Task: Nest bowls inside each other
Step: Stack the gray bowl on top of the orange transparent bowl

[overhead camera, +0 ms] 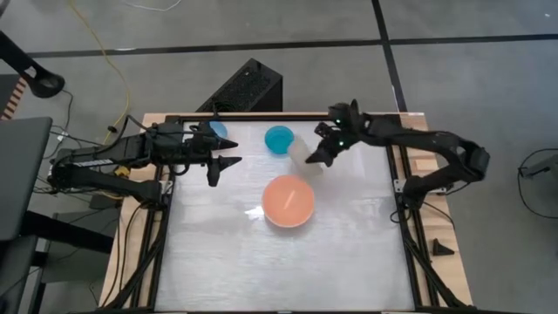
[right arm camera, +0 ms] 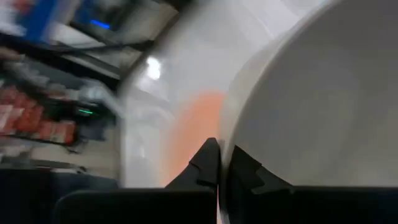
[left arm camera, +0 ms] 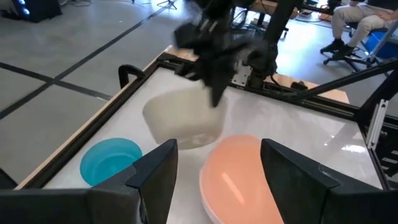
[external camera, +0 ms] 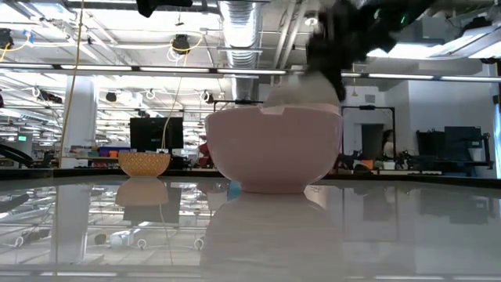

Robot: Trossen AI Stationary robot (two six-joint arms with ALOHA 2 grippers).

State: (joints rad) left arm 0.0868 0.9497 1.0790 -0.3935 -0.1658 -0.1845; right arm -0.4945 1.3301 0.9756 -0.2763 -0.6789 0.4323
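Note:
My right gripper (overhead camera: 319, 160) is shut on the grey-beige bowl (overhead camera: 305, 155), which is blurred, just beyond the salmon-pink bowl (overhead camera: 288, 201) at mid-table. In the low view the grey-beige bowl (external camera: 301, 88) shows above a pale pink bowl wall (external camera: 274, 153). A pale rim (overhead camera: 254, 212) edges the salmon bowl. The turquoise bowl (overhead camera: 279, 138) stands on its base near the far edge. The light blue bowl (overhead camera: 215, 129) is half hidden by my left arm. My left gripper (overhead camera: 222, 167) hovers open left of the salmon bowl, holding nothing. My right gripper pinches the grey-beige bowl's rim (right arm camera: 231, 144), one finger inside the bowl and one outside. The fingers (left arm camera: 214, 93) come slanting down from the table's far right. The bowl (left arm camera: 183, 115) hangs tilted, clear of the table.
A black box (overhead camera: 248, 87) sits on the floor beyond the far edge. The table's raised black frame (overhead camera: 401, 187) runs along its sides. Bare tabletop (overhead camera: 279, 270) lies between the salmon bowl and the near edge.

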